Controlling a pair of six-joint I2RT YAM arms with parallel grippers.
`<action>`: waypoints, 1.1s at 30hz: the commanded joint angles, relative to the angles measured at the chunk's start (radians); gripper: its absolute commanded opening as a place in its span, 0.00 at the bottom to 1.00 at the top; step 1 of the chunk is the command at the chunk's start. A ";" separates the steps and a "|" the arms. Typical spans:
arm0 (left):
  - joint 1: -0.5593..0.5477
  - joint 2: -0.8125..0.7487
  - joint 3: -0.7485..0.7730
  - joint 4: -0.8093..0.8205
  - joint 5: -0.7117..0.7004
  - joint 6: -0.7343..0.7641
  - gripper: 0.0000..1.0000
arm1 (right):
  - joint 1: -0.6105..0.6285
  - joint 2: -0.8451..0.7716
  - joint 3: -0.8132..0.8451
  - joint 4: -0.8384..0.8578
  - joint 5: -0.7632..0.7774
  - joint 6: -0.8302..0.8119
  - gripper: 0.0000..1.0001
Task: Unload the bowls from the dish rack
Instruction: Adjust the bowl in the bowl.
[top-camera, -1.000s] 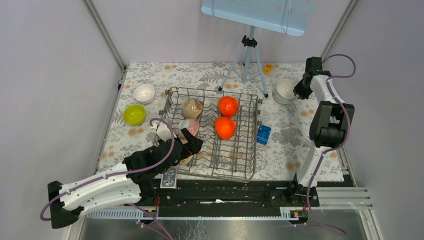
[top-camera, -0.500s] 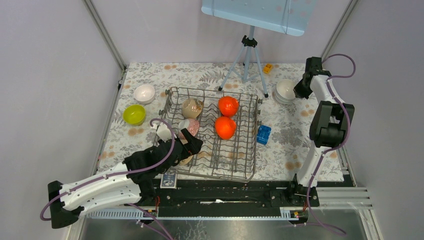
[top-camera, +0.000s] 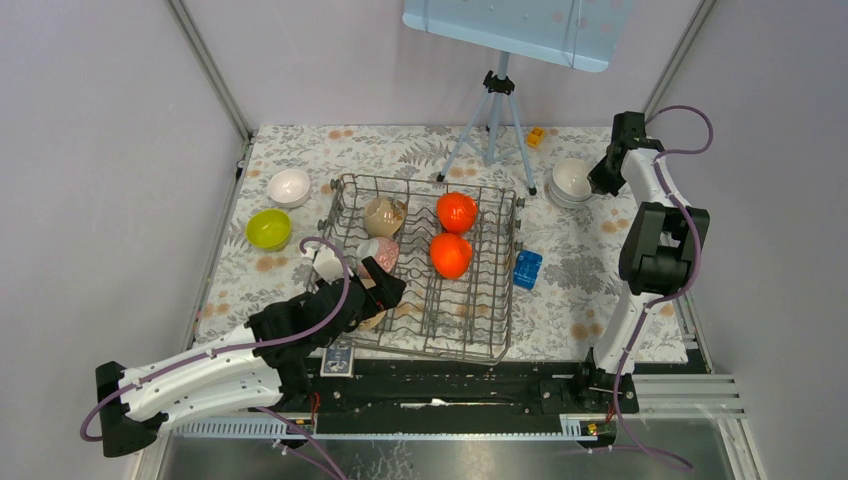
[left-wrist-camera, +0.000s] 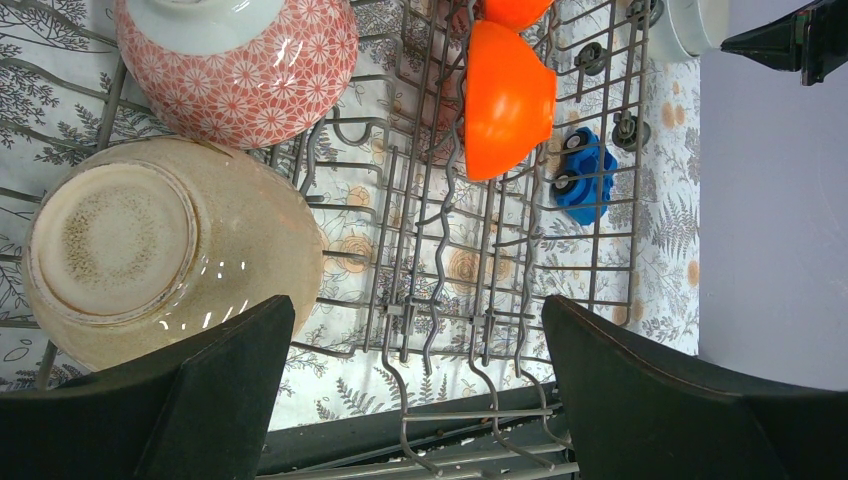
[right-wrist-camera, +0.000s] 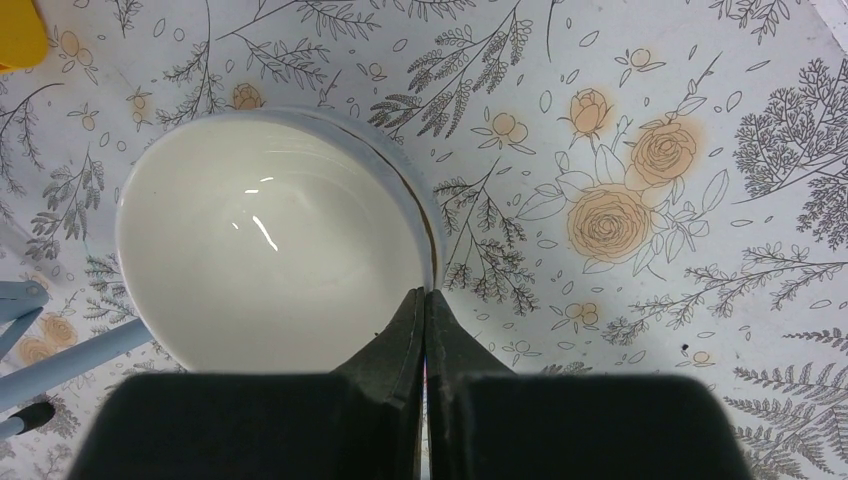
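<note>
The grey wire dish rack (top-camera: 483, 305) stands mid-table. It holds two orange-red bowls (top-camera: 456, 211) (top-camera: 450, 255), a beige bowl (top-camera: 383, 213), a pink patterned bowl (top-camera: 378, 250) and another beige bowl (left-wrist-camera: 150, 260) at its near left. My left gripper (top-camera: 385, 290) hangs open over the rack's near left corner (left-wrist-camera: 418, 310), its left finger beside that beige bowl. My right gripper (top-camera: 598, 180) is shut on the rim of a white bowl (top-camera: 570, 178) at the far right of the table; the right wrist view shows the pinch (right-wrist-camera: 425, 292) on the bowl (right-wrist-camera: 270, 240).
A white bowl (top-camera: 290, 186) and a lime-yellow bowl (top-camera: 268, 229) sit on the floral cloth left of the rack. A blue block (top-camera: 527, 268) lies right of the rack. A grey tripod (top-camera: 495, 120) and a small yellow block (top-camera: 536, 137) stand at the back.
The right gripper and its white bowl have shifted very slightly. The left arm has not moved.
</note>
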 joint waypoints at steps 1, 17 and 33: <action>0.004 -0.008 0.005 0.017 -0.006 -0.006 0.99 | -0.004 -0.031 0.036 -0.023 0.011 -0.006 0.00; 0.003 -0.001 0.015 0.018 -0.005 0.002 0.99 | -0.004 -0.052 0.023 -0.022 0.010 -0.004 0.19; 0.002 -0.018 -0.002 0.008 -0.006 -0.020 0.99 | -0.006 -0.001 0.025 -0.019 0.032 -0.022 0.35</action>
